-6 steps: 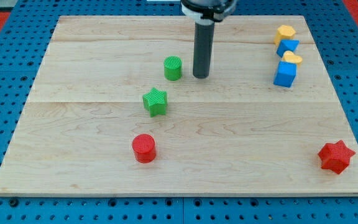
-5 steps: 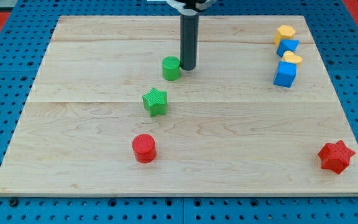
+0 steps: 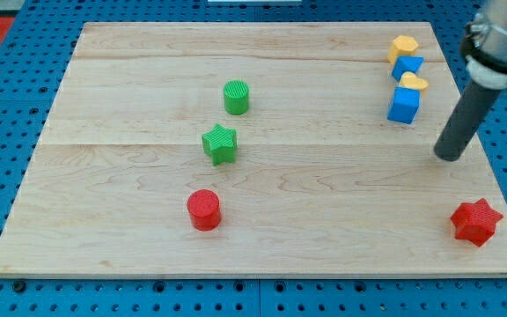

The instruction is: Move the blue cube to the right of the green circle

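The blue cube point(image 3: 403, 105) stands near the board's right edge, with a yellow block point(image 3: 413, 82) touching its upper side. The green circle point(image 3: 236, 97) stands left of the board's middle, far to the left of the cube. My tip point(image 3: 448, 157) rests on the board below and to the right of the blue cube, apart from it, and above the red star point(image 3: 475, 222).
A second blue block point(image 3: 407, 65) and a yellow block point(image 3: 403, 45) stand above the cube at the top right. A green star point(image 3: 220, 143) lies below the green circle. A red circle point(image 3: 204, 210) lies lower left. The wooden board point(image 3: 130, 194) ends close to my tip's right.
My tip has swung from beside the green circle's right side across the board to the right, near the blue cube. The green circle shifted slightly left.
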### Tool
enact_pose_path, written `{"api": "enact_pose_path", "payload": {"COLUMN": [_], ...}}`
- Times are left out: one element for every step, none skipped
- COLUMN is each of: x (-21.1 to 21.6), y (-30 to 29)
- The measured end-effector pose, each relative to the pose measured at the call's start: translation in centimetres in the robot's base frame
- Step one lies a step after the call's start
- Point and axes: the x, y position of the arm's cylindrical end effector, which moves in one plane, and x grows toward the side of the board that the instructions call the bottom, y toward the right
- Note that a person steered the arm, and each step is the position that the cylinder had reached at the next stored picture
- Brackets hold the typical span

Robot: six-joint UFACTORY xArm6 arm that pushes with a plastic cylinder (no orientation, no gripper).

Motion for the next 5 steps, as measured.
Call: {"api": "enact_pose_path", "payload": {"x": [-4.3, -7.8, -9.1, -6.4, -3.1], "y": [0.1, -3.8, -14.7, -16.3, -17.5]}}
